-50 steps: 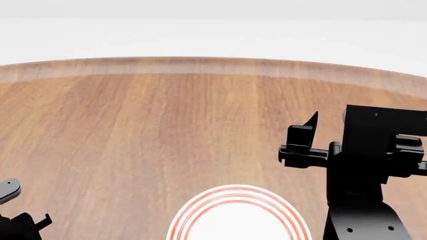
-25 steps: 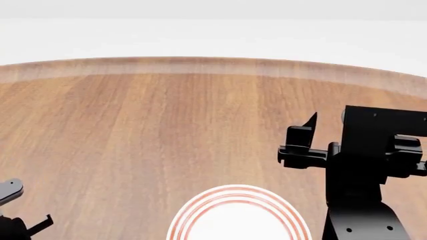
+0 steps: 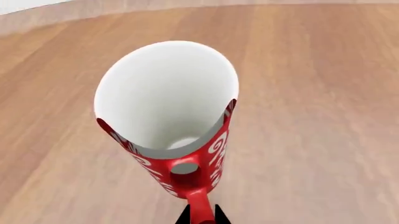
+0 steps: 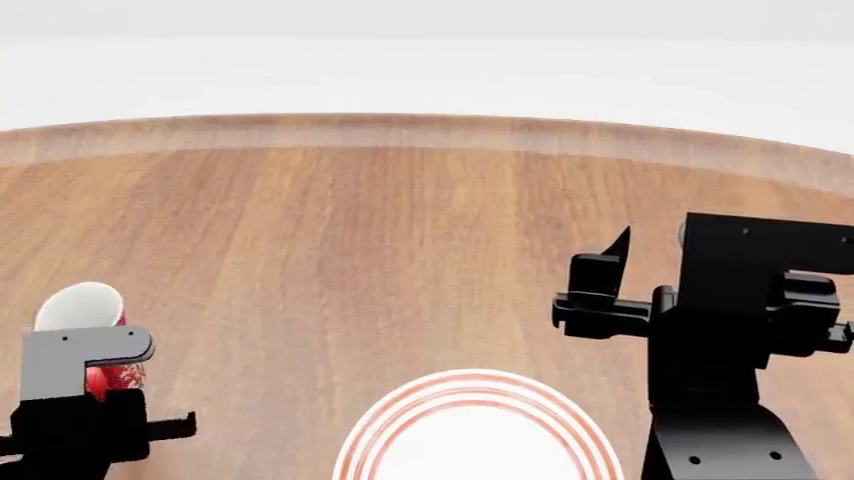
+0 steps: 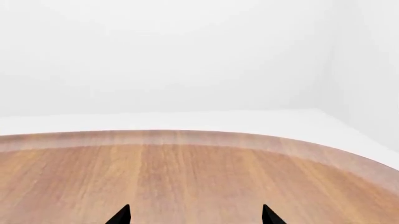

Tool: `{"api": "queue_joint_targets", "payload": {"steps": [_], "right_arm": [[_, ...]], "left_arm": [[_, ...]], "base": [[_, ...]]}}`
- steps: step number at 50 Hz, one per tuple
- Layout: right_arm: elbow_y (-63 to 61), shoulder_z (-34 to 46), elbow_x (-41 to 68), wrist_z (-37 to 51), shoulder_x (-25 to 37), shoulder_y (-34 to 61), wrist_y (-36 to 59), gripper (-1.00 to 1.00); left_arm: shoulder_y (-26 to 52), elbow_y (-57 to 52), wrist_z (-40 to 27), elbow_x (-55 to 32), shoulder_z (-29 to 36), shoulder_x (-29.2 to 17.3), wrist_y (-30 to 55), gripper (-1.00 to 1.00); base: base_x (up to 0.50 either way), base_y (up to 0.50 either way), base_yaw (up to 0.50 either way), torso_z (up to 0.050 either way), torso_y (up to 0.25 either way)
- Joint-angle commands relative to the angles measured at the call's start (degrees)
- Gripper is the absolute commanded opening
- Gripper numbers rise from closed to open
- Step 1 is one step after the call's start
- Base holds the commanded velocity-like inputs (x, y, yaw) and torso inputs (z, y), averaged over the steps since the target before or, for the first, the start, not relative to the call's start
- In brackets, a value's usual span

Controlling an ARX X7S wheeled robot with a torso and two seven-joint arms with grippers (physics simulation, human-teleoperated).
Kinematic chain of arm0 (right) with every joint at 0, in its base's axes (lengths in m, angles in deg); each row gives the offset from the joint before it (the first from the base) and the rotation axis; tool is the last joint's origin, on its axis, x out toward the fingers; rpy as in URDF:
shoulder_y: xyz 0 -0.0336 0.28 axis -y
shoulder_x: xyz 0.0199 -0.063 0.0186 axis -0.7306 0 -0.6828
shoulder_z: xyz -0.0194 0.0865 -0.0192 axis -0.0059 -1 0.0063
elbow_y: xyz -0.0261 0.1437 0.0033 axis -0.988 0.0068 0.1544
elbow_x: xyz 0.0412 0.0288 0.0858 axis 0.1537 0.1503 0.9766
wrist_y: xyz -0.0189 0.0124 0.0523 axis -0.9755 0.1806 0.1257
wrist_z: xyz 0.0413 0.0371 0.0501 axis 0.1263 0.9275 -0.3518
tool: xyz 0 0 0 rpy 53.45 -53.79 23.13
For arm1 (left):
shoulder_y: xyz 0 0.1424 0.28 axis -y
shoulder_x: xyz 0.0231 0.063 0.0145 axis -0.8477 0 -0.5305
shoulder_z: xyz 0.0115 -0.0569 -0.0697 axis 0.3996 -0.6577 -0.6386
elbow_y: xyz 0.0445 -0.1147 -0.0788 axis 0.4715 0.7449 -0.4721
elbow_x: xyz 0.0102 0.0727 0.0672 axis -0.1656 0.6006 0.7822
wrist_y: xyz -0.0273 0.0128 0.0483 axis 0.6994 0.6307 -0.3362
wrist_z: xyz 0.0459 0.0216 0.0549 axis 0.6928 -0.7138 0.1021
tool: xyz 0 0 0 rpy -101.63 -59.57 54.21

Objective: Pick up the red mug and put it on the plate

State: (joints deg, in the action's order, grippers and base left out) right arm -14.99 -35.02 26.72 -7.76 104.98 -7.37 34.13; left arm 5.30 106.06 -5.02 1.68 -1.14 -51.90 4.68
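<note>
The red mug [image 3: 187,172], red with white swirls and white inside, fills the left wrist view. My left gripper [image 3: 201,213] is shut on its red handle. In the head view the red mug [image 4: 83,308] shows at the lower left, partly hidden behind my left arm [image 4: 80,425]. The plate [image 4: 474,445], white with red rings at the rim, lies at the bottom centre, to the right of the mug and cut off by the frame edge. My right gripper [image 4: 597,285] hovers open at the right, above and beside the plate, with nothing between its fingertips [image 5: 121,215].
A wooden table [image 4: 400,230] with a curved far edge spreads under both arms. A white floor and wall lie beyond it. The right arm's black body [image 4: 727,360] stands close to the plate's right side.
My left arm has risen into the head view at the lower left, bringing the red mug with it. The right arm has barely moved.
</note>
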Motion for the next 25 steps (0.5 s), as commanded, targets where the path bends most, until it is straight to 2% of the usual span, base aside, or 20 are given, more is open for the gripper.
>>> {"api": "queue_joint_targets", "payload": {"steps": [1, 13, 25], "right_arm": [[0.8, 0.2, 0.3, -0.1, -0.1, 0.2, -0.4, 1.0], [0.3, 0.0, 0.8, 0.1, 0.2, 0.6, 0.3, 1.0], [0.2, -0.2, 1.2, 0.3, 0.5, 0.5, 0.1, 1.0]], "left_arm": [[-1.7, -11.7, 8.7, -0.9, 7.1, -1.1, 5.7, -1.0], [0.9, -13.4, 15.0, -1.2, 13.4, -0.3, 7.9, -1.0], [3.7, -12.4, 19.9, 0.0, 20.2, 1.6, 6.8, -1.0]], "base": [[0.0, 0.0, 0.0, 0.0, 0.0], [0.0, 0.0, 0.0, 0.0, 0.0], [0.0, 0.0, 0.0, 0.0, 0.0]]}}
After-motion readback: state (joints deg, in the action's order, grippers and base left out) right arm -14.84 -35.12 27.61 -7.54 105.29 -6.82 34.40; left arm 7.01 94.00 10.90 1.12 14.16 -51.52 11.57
